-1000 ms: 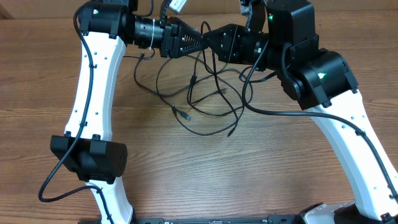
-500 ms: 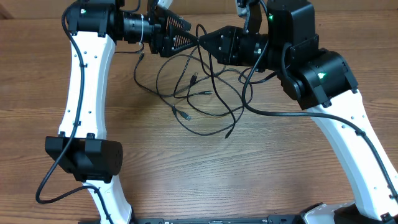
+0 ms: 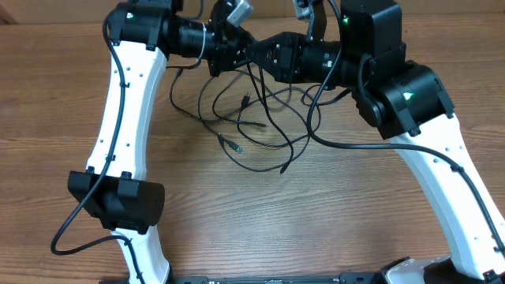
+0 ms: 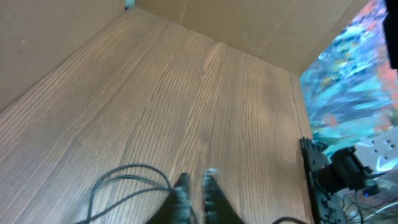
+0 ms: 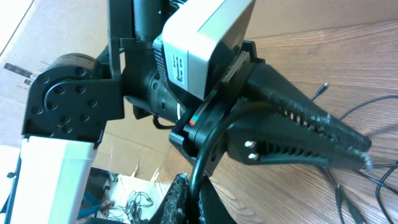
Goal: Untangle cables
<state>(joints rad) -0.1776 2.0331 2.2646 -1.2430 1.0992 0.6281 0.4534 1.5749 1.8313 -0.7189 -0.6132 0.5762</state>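
Note:
The cables (image 3: 256,126) are thin black cords lying in a loose tangle on the wooden table, with strands rising to both grippers. My left gripper (image 3: 241,50) and right gripper (image 3: 262,55) meet tip to tip above the tangle's far side. In the left wrist view the left gripper (image 4: 194,185) is nearly closed, and cable loops (image 4: 124,177) run into its left finger. In the right wrist view the right gripper (image 5: 191,190) is shut on a black cord that curves up towards the left gripper (image 5: 364,157), whose ridged fingers are pressed together.
Small plug ends lie at the tangle's front (image 3: 233,145) (image 3: 284,168). A thicker black arm wire (image 3: 347,143) runs by the right arm. A cardboard wall (image 4: 249,31) stands behind the table. A power strip with wires (image 4: 348,171) lies off the table's edge.
The left arm swung left, then back right, and its wrist rolled. Both grippers stayed close together near the table's far edge. The cable loops beneath shifted slightly.

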